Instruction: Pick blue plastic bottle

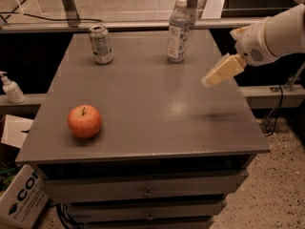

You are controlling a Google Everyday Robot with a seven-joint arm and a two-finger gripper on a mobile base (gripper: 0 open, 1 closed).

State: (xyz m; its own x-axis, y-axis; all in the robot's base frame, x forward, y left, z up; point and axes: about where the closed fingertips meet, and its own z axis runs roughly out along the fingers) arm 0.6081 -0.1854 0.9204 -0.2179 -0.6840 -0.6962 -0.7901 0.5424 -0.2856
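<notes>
The blue plastic bottle (pixel 178 30) stands upright at the back of the grey table (pixel 147 104), right of centre. It is slim and clear with a white cap and a pale label. My gripper (pixel 209 80) hangs above the table's right side, on a white arm coming in from the right. It points down and left, towards the bottle, and is well apart from it, to the bottle's right and nearer the front. It holds nothing.
A silver-green drink can (pixel 101 44) stands at the back left. A red apple (pixel 84 121) lies at the front left. A small white pump bottle (pixel 10 88) sits on a ledge left of the table. A cardboard box (pixel 21 199) is on the floor.
</notes>
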